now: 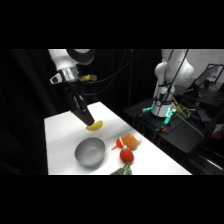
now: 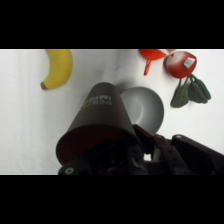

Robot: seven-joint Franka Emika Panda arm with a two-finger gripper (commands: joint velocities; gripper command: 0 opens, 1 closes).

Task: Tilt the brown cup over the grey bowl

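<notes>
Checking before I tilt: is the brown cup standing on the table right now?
No. In the side view the brown cup hangs in the gripper, raised above the grey bowl.

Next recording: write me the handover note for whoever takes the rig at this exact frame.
Gripper: shut on the small dark brown tapered cup, held in the air at a slant.
Wide round plain grey bowl: on the white table, below and slightly to the side of the cup. Yellow banana, red tomato-like fruit and green leafy item lie nearby, untouched.
Done: cup grasped, lifted, tilted.
Left: set it down on the table and let go.
</notes>
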